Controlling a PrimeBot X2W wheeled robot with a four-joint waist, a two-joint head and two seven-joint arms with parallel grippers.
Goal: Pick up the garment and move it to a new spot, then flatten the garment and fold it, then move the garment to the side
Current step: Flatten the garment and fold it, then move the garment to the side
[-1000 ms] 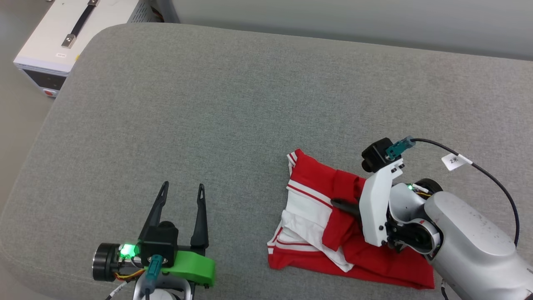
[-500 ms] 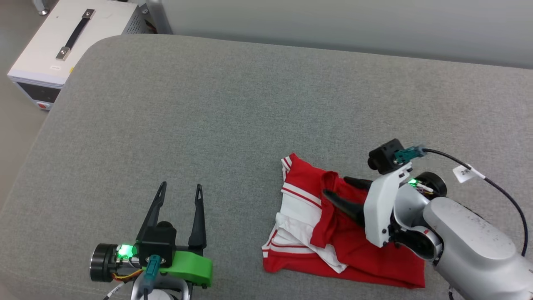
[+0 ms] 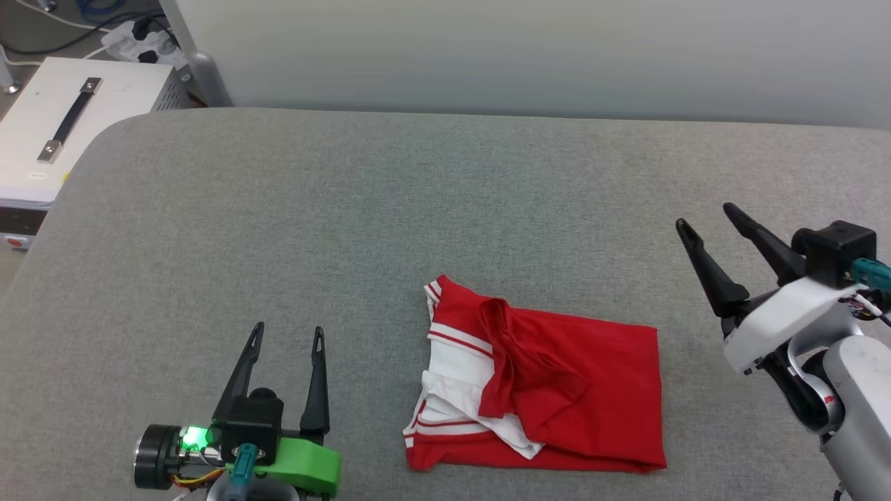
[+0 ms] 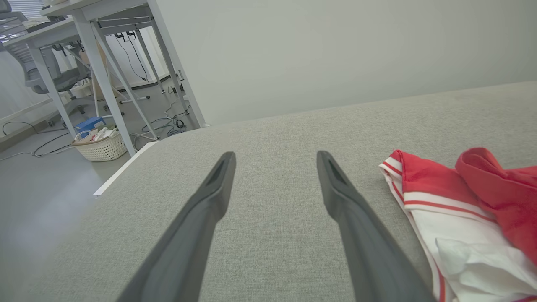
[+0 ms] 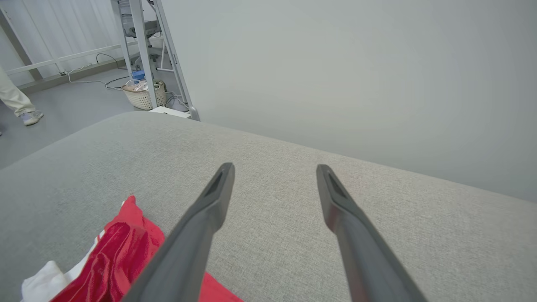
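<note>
The garment [image 3: 557, 390] lies folded into a rough red rectangle near the front of the grey cushioned surface [image 3: 390, 209], with a white sleeve and striped trim showing at its left end. My left gripper [image 3: 289, 330] stands open to the garment's left, fingers spread over bare fabric; its own wrist view has the garment [image 4: 461, 209] at the right. My right gripper [image 3: 706, 216] is open and raised to the garment's right, apart from it, with nothing between its fingers; the garment [image 5: 113, 260] sits at the lower left of the right wrist view.
A white case with a black handle [image 3: 62, 132] stands off the surface's far left corner, beside cables. A pale wall runs behind the surface. A white basket [image 4: 100, 147] and table legs stand on the floor beyond; a person's leg [image 5: 14, 102] shows at far left.
My right gripper opened, let go of the garment and drew back up to the right. The garment now lies with a bunched fold on top. The head camera tilted up, shifting the whole picture.
</note>
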